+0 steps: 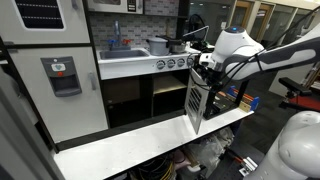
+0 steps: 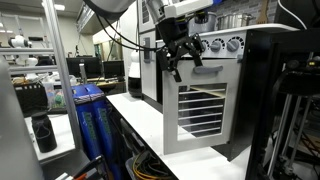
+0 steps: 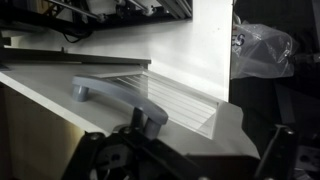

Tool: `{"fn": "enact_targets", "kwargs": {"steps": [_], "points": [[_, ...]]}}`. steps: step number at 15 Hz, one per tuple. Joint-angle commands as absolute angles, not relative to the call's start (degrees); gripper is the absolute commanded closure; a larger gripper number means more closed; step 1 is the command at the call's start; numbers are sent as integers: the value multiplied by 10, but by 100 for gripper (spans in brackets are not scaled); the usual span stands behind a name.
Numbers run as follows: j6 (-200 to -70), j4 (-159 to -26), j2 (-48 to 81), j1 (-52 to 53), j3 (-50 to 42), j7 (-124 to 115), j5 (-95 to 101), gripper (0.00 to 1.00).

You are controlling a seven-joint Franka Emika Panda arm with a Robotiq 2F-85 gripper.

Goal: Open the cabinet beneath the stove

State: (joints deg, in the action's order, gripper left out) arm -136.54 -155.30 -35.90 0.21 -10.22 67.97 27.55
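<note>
In an exterior view, the stove (image 1: 172, 63) with its knob strip sits above the cabinet (image 1: 168, 98), whose dark interior is exposed. To the right, its slatted door (image 1: 197, 108) stands swung outward. The gripper (image 2: 180, 60) hangs at the door's top edge, fingers spread, nothing clamped between them. In the wrist view, the grey handle (image 3: 108, 93) lies just ahead of the fingers; contact cannot be determined.

In both exterior views the long white flat-topped table (image 1: 120, 148) (image 2: 140, 115) carries the white toy kitchen (image 1: 35, 95), which stands directly on it, seemingly toward the back edge, with a strip of tabletop showing in front.
</note>
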Motion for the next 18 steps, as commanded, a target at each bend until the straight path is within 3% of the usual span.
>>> {"fn": "enact_targets", "kwargs": {"steps": [1, 8, 18], "points": [[-1281, -1501, -422, 13, -108, 751, 219, 0], [-1261, -1470, -409, 15, -118, 841, 194, 0], [-1184, -1338, -331, 57, -222, 1235, 29, 0]]}}
